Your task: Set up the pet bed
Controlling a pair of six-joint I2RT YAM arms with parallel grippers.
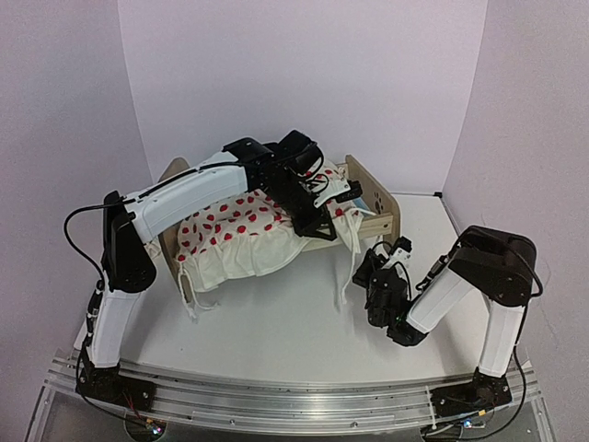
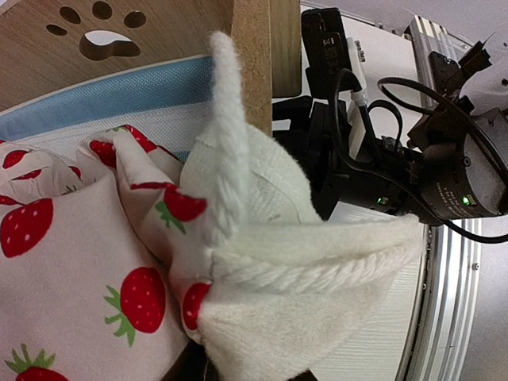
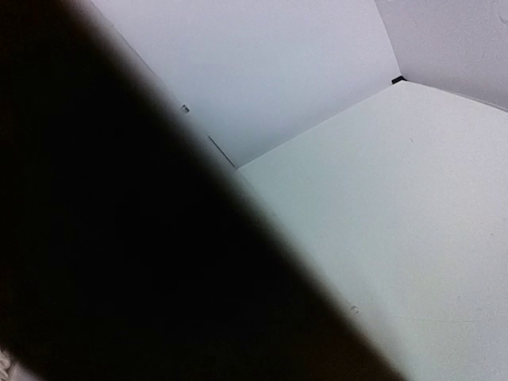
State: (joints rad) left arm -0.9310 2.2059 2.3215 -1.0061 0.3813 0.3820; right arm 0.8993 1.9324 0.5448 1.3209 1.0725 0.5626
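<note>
Left gripper [image 1: 320, 224], apparently clamped on the blanket [image 1: 241, 241], hovers over the right end of the crosswise bed [image 1: 375, 208]. The right gripper [image 1: 384, 264] sits just in front, jaw state unclear.

"What's carrying everything?"

"A white table [image 1: 276, 341]. The pet bed [image 1: 379, 219] stands on it toward the back, wooden frame on the tabletop."

"Anything else touching the surface?"

"The strawberry blanket [image 1: 244, 241] spills over the bed's near side, and its white cords [image 1: 190, 299] trail onto the table."
</note>
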